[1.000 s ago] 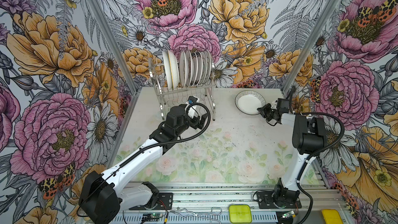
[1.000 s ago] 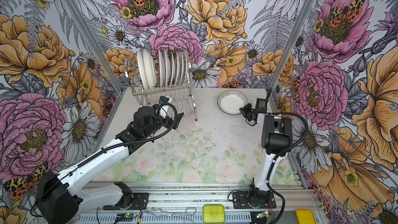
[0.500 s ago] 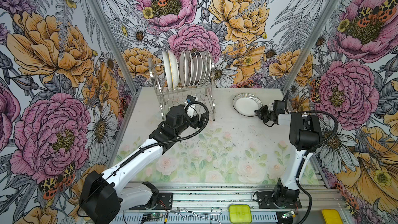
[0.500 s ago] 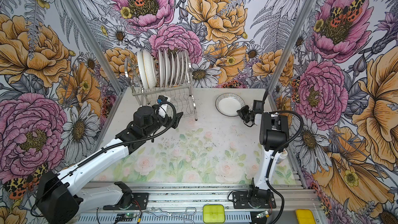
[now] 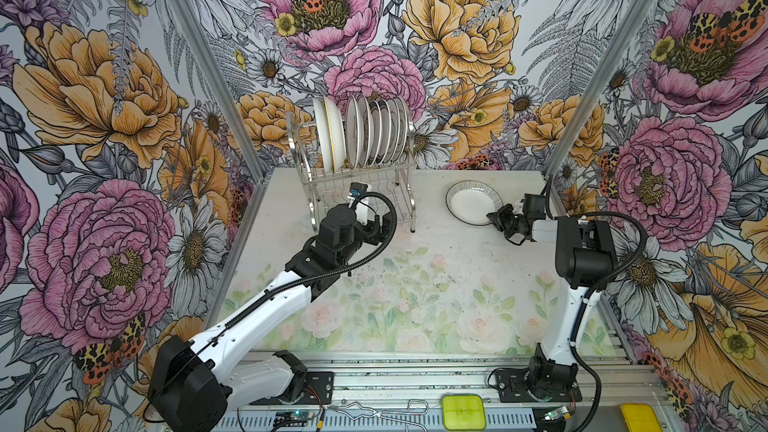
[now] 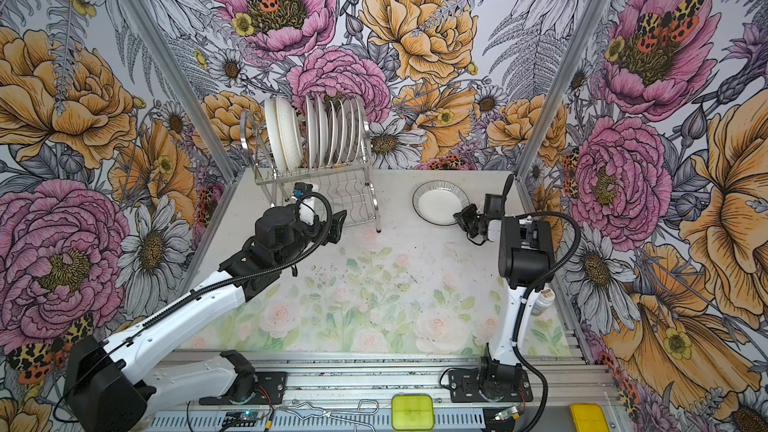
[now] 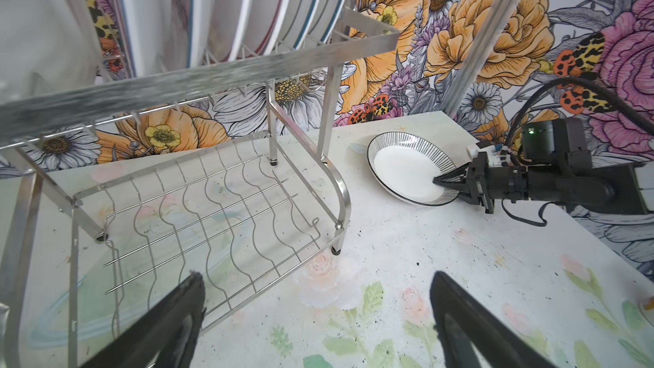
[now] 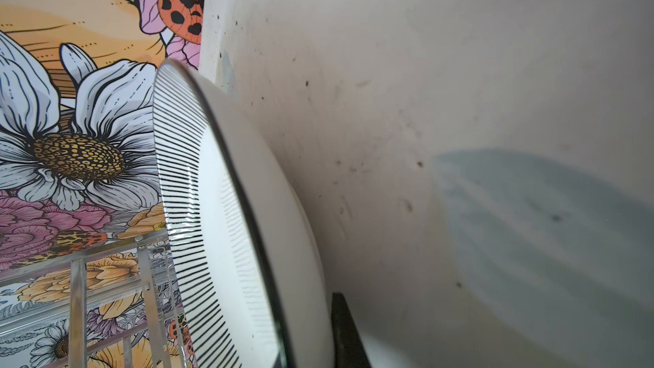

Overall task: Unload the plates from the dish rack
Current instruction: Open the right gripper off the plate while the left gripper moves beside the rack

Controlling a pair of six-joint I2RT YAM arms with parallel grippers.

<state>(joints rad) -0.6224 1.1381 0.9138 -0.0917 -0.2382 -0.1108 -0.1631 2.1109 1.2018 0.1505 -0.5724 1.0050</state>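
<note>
The steel dish rack stands at the back of the table. Several white plates stand on edge in its upper tier. A black-striped plate sits low at the back right, and my right gripper is shut on its near rim. Whether it touches the table I cannot tell. My left gripper is open with nothing in it, by the rack's front right leg.
Floral walls close in on three sides. A white bottle lies behind the right arm near the right wall. On the front rail sit a green box, a yellow box and a wire tool.
My right gripper has shifted the striped plate a little to the left and lower, and its elbow has moved slightly inward. The left arm has hardly moved.
</note>
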